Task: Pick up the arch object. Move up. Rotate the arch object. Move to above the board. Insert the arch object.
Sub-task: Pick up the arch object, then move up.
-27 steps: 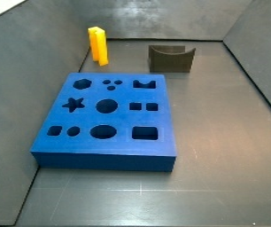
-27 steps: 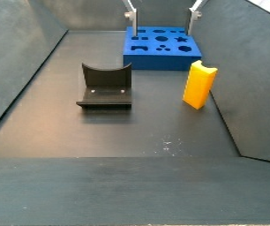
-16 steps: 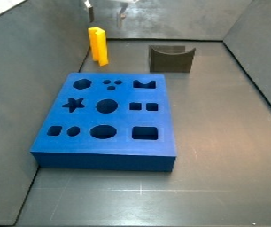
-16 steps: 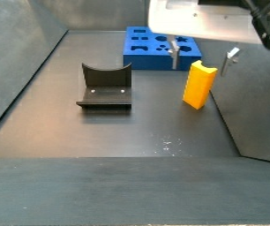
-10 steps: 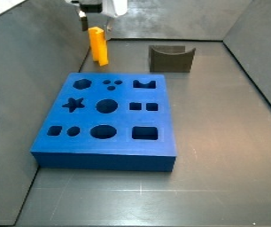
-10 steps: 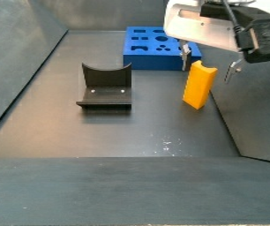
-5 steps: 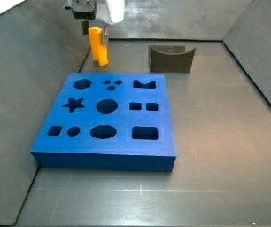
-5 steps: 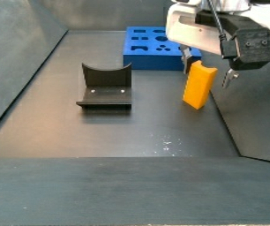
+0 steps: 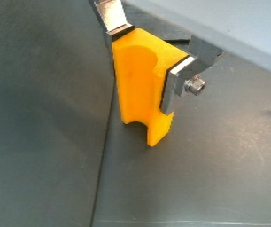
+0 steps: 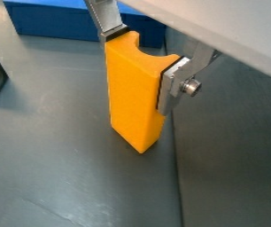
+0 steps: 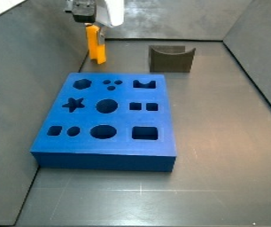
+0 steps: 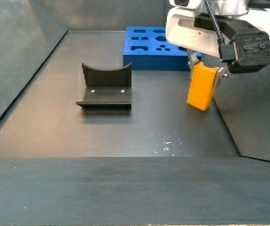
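Arch object (image 10: pixel 135 89) — long axis upright | tool (image 10: pixel 142 49) — plates clamped on its upper sides | board (image 12: pixel 156 47) at 11 o'clock

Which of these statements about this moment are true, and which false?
1. The tool has its silver fingers on either side of the tall yellow-orange arch block. True.
2. The yellow-orange block already sits in a cut-out of the thick blue board. False: it is off the board, near the wall.
3. The dark grey-brown scooped block rests on the floor, apart from the board. True.
4. The tool hangs above the dark scooped block. False: it is at the yellow-orange block.
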### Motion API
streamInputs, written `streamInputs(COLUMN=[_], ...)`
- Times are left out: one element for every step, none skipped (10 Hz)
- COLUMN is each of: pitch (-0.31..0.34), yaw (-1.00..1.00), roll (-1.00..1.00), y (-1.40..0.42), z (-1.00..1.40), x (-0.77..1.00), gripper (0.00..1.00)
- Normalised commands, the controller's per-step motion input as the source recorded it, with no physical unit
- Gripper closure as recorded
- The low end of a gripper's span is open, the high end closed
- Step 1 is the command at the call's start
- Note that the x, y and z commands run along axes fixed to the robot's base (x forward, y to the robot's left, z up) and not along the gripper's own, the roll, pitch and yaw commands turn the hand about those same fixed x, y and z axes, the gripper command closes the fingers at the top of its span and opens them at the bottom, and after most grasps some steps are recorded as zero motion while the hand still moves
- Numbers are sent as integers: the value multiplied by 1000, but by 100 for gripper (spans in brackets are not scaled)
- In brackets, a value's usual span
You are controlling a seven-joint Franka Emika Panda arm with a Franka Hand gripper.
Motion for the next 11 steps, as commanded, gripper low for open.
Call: streamInputs(pitch=[0,0,0,0,0,0,0,0,0,43,40], yaw=[0,0,0,0,0,0,0,0,0,-29,-26], roll=[0,0,0,0,0,0,0,0,0,2,13], y=[0,0,0,0,0,0,0,0,0,-48,-32], z=[0,0,0,0,0,0,0,0,833,754,686], x=[0,0,0,0,0,0,0,0,0,-37,-42], gripper=[100,100,100,100,100,100,100,100,100,100,100])
